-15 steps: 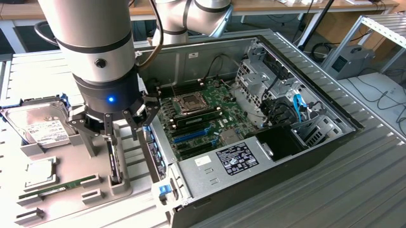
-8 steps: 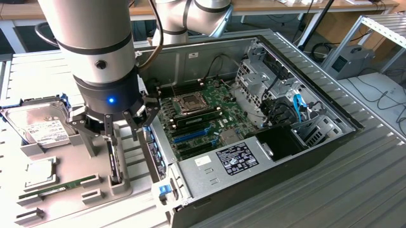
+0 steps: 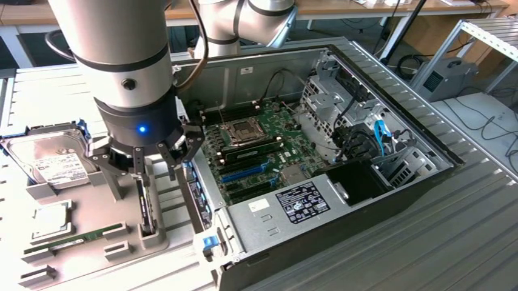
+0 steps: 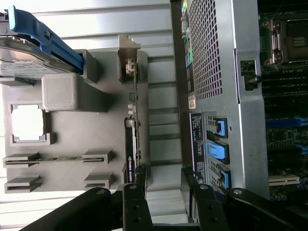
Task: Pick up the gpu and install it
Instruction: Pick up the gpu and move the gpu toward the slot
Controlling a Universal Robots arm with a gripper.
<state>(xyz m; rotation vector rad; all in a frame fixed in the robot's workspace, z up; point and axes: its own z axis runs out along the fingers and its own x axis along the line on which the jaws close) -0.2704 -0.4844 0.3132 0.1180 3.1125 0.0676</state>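
Note:
The gpu [image 3: 145, 209] is a thin black card standing on edge in a slot of the grey holder tray [image 3: 89, 200], at the exterior view's left of the open computer case [image 3: 340, 200]. My gripper [image 3: 155, 165] hangs just above the card's upper edge, fingers spread and empty. In the wrist view the gpu [image 4: 132, 144] runs as a narrow edge with its silver bracket [image 4: 129, 60] at the far end. The gripper [image 4: 163, 192] is open there. One dark fingertip [image 4: 137, 190] lines up with the card, and the other fingertip [image 4: 192, 187] is past the tray, at the edge of the case.
A silver hard drive [image 3: 48, 160], a square processor [image 3: 50, 219] and a green memory stick [image 3: 73, 237] sit in the same tray. Inside the case lie the motherboard [image 3: 259, 142] and its blue slots [image 3: 242, 173]. The perforated rear panel [image 4: 211, 57] stands close by.

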